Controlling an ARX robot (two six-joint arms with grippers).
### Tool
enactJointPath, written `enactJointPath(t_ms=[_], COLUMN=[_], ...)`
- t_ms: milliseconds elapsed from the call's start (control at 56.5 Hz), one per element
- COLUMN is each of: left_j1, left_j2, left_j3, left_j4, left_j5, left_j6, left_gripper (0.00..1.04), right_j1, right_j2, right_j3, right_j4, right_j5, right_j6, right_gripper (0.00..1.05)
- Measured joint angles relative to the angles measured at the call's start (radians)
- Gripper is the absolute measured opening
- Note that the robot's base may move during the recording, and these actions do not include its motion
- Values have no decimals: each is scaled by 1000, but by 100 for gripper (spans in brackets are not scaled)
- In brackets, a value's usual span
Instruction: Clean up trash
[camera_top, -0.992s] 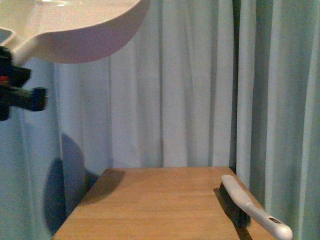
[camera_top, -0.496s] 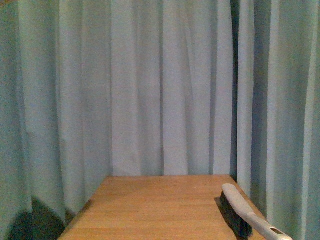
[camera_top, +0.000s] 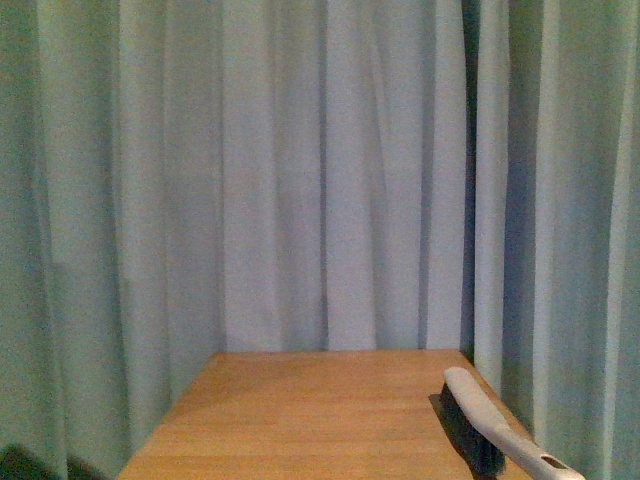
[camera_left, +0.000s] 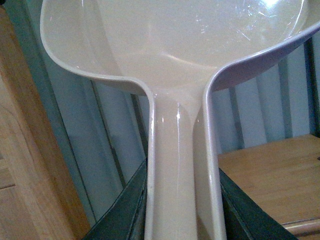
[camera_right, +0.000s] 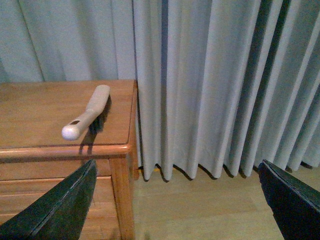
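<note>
In the front view a wooden counter (camera_top: 320, 410) fills the lower middle of the frame, backed by a pale blue-grey curtain (camera_top: 300, 180) that hangs in folds across the whole upper part. A brush (camera_top: 478, 425) with a pale handle and dark bristles lies on the counter at the lower right of the frame, close to the counter's right edge, its handle end running out at the bottom border. The left wrist view shows the left pincer (camera_left: 182, 190) clenched on the handle of a beige dustpan (camera_left: 175, 45). One dark finger (camera_left: 127, 210) presses each side of the handle, and the wide scoop spreads out beyond them, its glossy inside catching light. Behind the dustpan are curtain folds and a stretch of wooden counter. The right wrist view shows the right pincer (camera_right: 177, 170) released, its two dark fingers spread wide apart and gripping nothing, hanging over a wooden floor (camera_right: 200, 205) beside the counter. In that view the brush lies on the counter near its corner, well apart from the pincer. The trash shows in none of the views, so where it lies cannot be told
</note>
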Motion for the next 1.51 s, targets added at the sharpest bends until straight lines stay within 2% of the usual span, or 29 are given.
enactJointPath(t_ms=[35,53,89,142,230,390,585,673,744,1098,1506], left_j1=[0,0,0,0,1,1,1,1,1,1,1], left_j2=[0,0,-1,-1,-1,-2,-2,-2,-2,-2,-2], left_j3=[0,0,0,0,0,0,0,0,0,0,0], left_j4=[0,0,0,0,0,-1,-1,-1,-1,-1,-1], left_j5=[1,1,2,2,2,1,2,2,2,2,2], left_j6=[-3,-4,-4,-5,-7,-8,-8,-8,-8,-10,-10], left_gripper=[28,28,28,28,28,28,28,28,28,28,28], right_j1=[73,87,92,89,85,94,182,234,264,313,322], right_j2=[61,85,141,229,397,726,1127,1301,1380,1680,1829], right_j3=[1,2,7,14,73,321,714,892,957,1125,1249], right_j4=[87,92,78,97,117,61,-90,-158,-190,-261,-284], right_j5=[212,268,360,402,353,263,154,132,126,87,55], right_j6=[-84,-98,-106,-104,-77,34,198,295,349,558,609], right_gripper=[97,97,97,97,97,97,97,97,97,97,97])
